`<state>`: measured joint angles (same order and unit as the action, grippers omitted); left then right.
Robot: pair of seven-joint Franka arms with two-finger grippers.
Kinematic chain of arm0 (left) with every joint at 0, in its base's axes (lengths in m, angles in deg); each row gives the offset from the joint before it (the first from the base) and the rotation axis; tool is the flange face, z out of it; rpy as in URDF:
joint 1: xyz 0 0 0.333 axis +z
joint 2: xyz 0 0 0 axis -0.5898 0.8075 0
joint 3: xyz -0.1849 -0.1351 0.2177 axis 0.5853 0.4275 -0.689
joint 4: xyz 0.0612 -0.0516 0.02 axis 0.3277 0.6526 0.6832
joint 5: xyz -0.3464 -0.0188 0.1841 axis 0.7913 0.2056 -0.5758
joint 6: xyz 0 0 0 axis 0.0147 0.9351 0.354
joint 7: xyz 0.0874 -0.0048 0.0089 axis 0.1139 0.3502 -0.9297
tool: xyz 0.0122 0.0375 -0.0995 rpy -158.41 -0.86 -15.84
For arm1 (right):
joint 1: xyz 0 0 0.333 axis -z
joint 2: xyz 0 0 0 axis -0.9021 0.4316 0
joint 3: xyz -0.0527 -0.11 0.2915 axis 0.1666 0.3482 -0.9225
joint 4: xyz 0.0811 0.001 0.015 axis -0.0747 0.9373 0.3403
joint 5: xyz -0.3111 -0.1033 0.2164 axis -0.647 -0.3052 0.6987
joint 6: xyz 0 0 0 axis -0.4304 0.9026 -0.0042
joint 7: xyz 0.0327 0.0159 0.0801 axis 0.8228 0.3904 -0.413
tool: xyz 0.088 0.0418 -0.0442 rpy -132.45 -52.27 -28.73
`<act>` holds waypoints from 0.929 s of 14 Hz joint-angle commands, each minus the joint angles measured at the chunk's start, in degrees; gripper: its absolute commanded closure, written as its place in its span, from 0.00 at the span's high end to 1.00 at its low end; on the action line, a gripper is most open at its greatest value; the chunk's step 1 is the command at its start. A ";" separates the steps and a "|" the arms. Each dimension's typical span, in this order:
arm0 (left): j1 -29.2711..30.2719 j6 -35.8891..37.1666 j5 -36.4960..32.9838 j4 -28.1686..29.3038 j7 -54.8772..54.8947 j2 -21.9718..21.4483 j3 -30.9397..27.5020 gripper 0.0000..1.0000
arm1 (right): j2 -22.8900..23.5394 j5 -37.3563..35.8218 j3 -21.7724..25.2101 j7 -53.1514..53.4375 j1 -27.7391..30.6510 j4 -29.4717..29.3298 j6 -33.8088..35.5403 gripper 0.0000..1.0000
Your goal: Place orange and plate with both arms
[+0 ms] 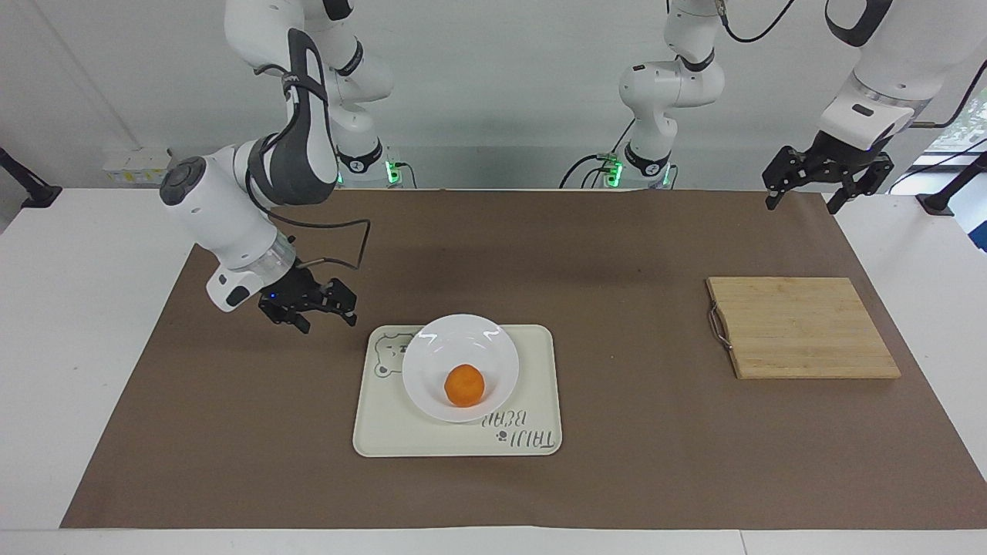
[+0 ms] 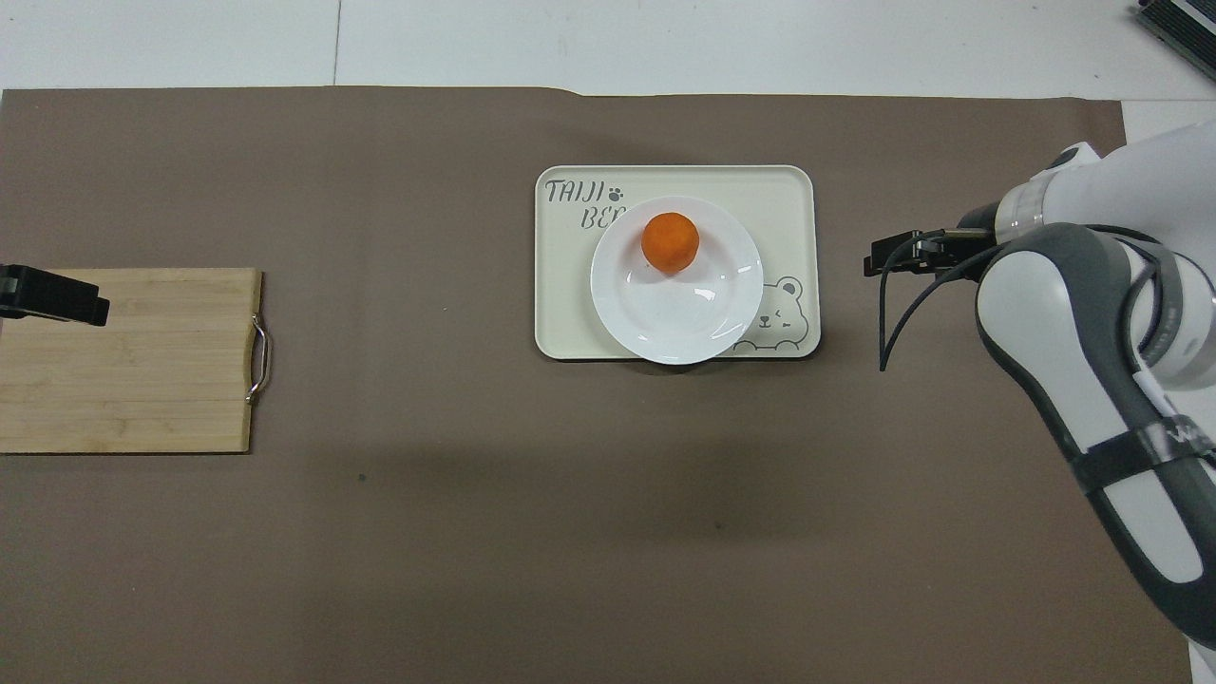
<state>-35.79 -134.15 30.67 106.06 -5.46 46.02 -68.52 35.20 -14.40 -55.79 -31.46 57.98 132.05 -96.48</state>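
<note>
The orange [image 1: 464, 385] lies in the white plate [image 1: 429, 351], and the plate sits on the cream bear tray [image 1: 536, 370]. In the overhead view the orange [image 2: 670, 241] sits in the part of the plate [image 2: 676, 318] farther from the robots. My right gripper [image 1: 325, 321] is open and empty. It hangs well above the brown mat beside the tray, toward the right arm's end, and shows in the overhead view [image 2: 879, 262] apart from the tray. My left gripper [image 1: 802, 204] is open and empty, held high at the left arm's end, where the left arm waits.
A bamboo cutting board [image 1: 802, 327] with a metal handle lies on the mat toward the left arm's end; it also shows in the overhead view [image 2: 133, 361], with the left gripper [image 2: 52, 296] over its edge. The brown mat [image 1: 617, 247] covers most of the table.
</note>
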 commanded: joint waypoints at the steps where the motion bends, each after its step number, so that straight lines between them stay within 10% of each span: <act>1: -0.53 0.04 0.62 -0.97 -0.44 0.43 -0.40 1.00 | -3.69 -4.76 -0.25 11.19 -0.15 0.21 4.24 1.00; 13: -0.53 0.04 0.71 -0.97 -0.44 0.43 -0.40 1.00 | -16.45 -11.53 -0.34 6.76 5.30 -2.85 23.57 1.00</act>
<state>-35.79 -134.15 30.67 106.06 -5.46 46.02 -68.52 19.81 -24.13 -55.42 -22.78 63.03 131.29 -76.41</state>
